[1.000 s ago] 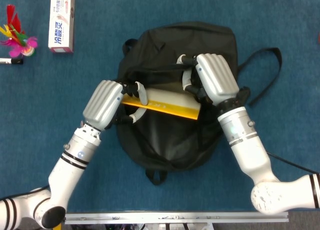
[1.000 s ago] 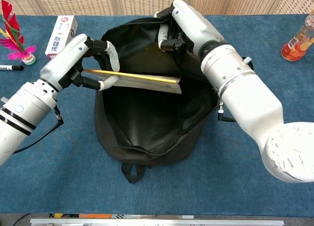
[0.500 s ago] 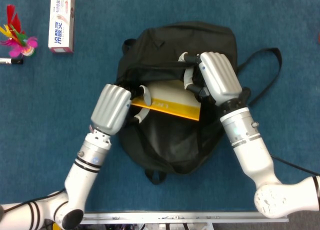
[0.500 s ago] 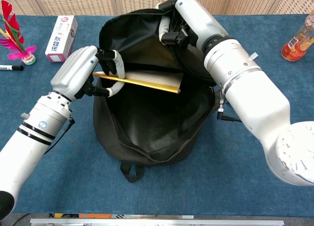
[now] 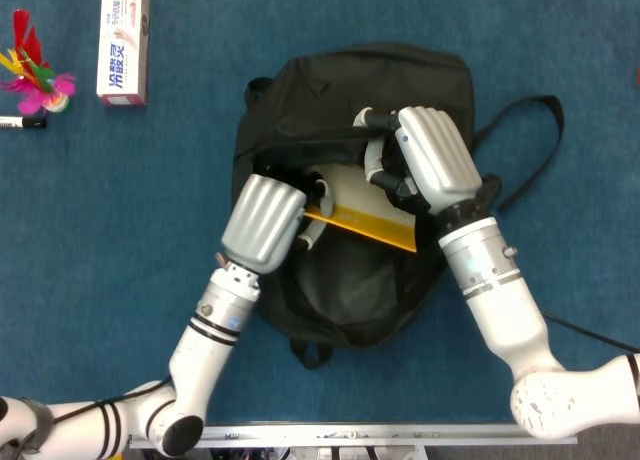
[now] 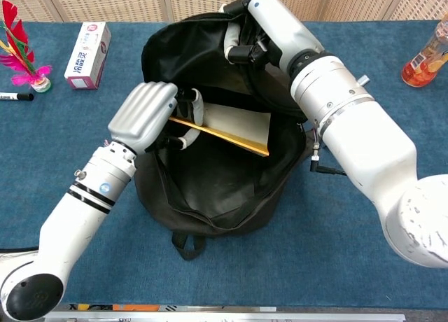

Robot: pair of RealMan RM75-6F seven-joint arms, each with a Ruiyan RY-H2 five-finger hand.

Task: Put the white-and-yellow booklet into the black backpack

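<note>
Blue cloth (image 5: 120,280) covers the whole table under my arms; a black backpack (image 5: 300,90) lies flat on it in the middle, with its mouth wide open and facing up; one black strap (image 5: 530,130) loops out on the far right side.

My left hand (image 5: 263,222) is at the left edge of the open mouth; its fingers are curled around one end of the booklet (image 6: 238,122) and hold it tight; the booklet is white on top with a yellow edge; it is tilted, with the held end higher and the far end lower, down toward the right; it sits over the dark inside of the bag, partly within the mouth; I cannot tell if its low end touches the lining.

My right hand (image 5: 432,158) is at the top right of the mouth; its fingers are hooked around the black rim of the bag and hold it up, so the mouth is open; the chest view shows this hand (image 6: 248,35) high on the back edge, with the cloth bunched under it.

Far to the left, near the top of the table, a white box (image 5: 124,40) with red and blue print lies flat; next to it, at the left edge, is a toy (image 5: 35,72) with pink, red, yellow and green feathers; a black pen (image 5: 20,123) lies just below the toy; in the chest view a bottle (image 6: 427,56) with orange drink stands at the right edge, well apart from the bag.
</note>
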